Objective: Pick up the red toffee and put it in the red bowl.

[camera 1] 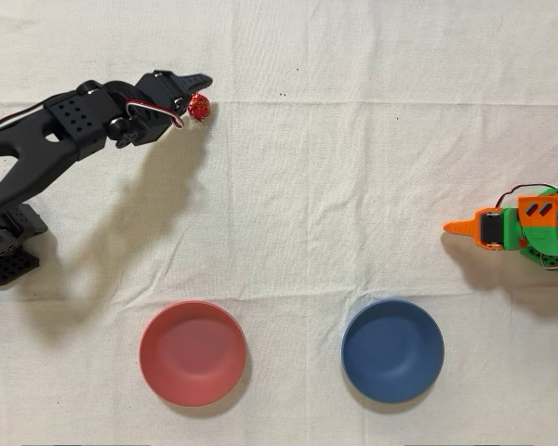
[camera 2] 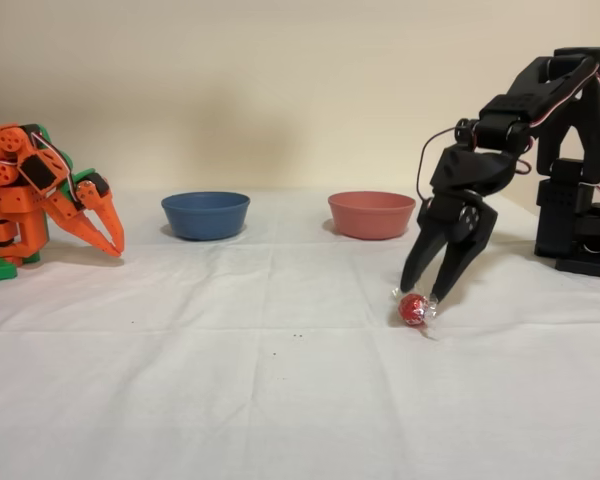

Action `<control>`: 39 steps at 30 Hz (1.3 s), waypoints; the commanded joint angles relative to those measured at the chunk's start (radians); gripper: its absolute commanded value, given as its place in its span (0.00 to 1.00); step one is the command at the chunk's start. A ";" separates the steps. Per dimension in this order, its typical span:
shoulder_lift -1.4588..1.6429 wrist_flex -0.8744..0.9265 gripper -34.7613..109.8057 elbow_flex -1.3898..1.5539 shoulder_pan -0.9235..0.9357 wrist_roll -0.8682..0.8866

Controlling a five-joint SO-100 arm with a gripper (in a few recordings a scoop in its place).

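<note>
My pincer [camera 2: 427,295] straddles the red toffee [camera 2: 413,309] on the cloth, jaws parted, nothing gripped. It looks light and foil-slick, so I'd pinch the round middle — not those flimsy twisted ends.

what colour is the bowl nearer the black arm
Salmon red; the red bowl shows best in the overhead view.

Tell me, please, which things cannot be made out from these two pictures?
- Whether the tool grips the red toffee: in the fixed view its fingers straddle the toffee, but contact is too small to judge; in the overhead view the arm covers the fingers.
- The inside of the red bowl and the blue bowl in the fixed view: their walls hide it.
- The black arm's base: cut off by the overhead view's left edge.
</note>
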 commanded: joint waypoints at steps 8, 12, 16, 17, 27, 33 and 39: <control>0.014 -0.038 0.44 0.011 -0.015 -0.008; 0.006 -0.051 0.44 0.011 -0.015 -0.015; -0.002 -0.066 0.44 0.017 -0.009 -0.025; -0.005 -0.069 0.44 0.017 -0.006 -0.028; -0.031 -0.097 0.44 0.008 0.037 -0.071; -0.052 -0.107 0.43 0.000 0.054 -0.086; -0.048 -0.103 0.43 0.005 0.055 -0.080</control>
